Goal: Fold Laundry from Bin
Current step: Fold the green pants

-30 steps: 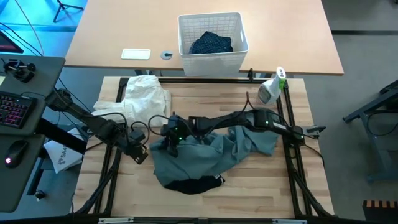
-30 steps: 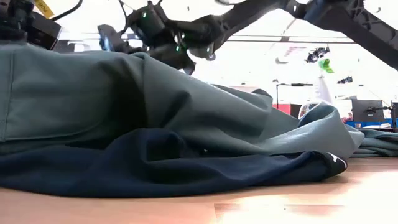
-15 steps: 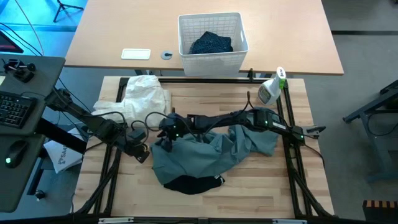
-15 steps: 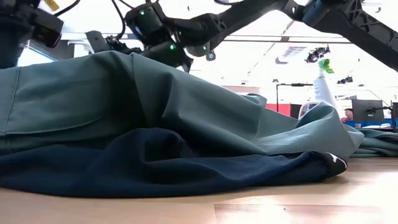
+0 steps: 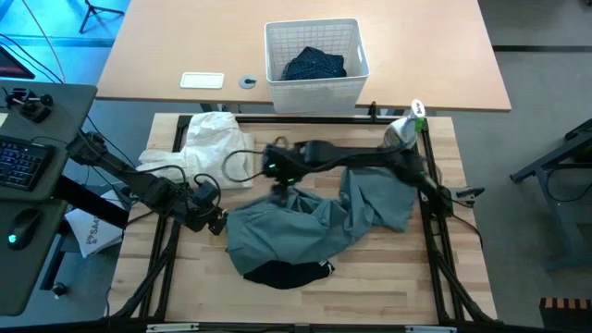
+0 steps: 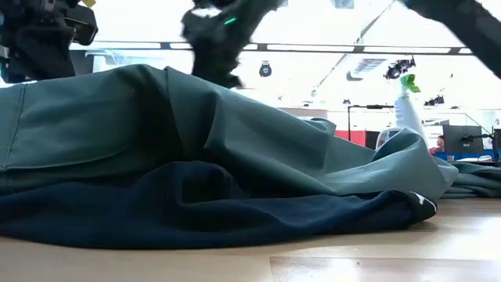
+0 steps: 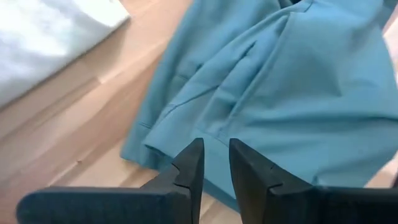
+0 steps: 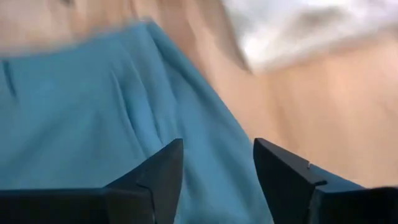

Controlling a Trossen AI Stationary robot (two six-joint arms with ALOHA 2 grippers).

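Note:
The grey-green top (image 5: 310, 222) lies crumpled across the middle of the table, partly over a black piece (image 5: 282, 274) at its near edge. A white cloth (image 5: 217, 143) lies at the far left. The white bin (image 5: 316, 83) stands on the desk beyond, with navy dotted trousers (image 5: 314, 65) inside. My left gripper (image 5: 216, 222) hovers at the top's left edge (image 7: 155, 149), fingers a narrow gap apart (image 7: 216, 158) with nothing between them. My right gripper (image 5: 280, 192) is open (image 8: 217, 165) in the air above the top's far left part.
A spray bottle (image 5: 403, 132) stands at the table's far right corner. Black frame rails (image 5: 435, 213) run along the table's sides. A white card (image 5: 202, 80) lies on the desk left of the bin. Bare wood (image 5: 388, 277) shows at the near right.
My right gripper has risen off the grey-green top's far left part and gone toward the table's far right, tipping downward. The top stays lying on the table. My left gripper has turned at the wrist while staying at the top's left edge.

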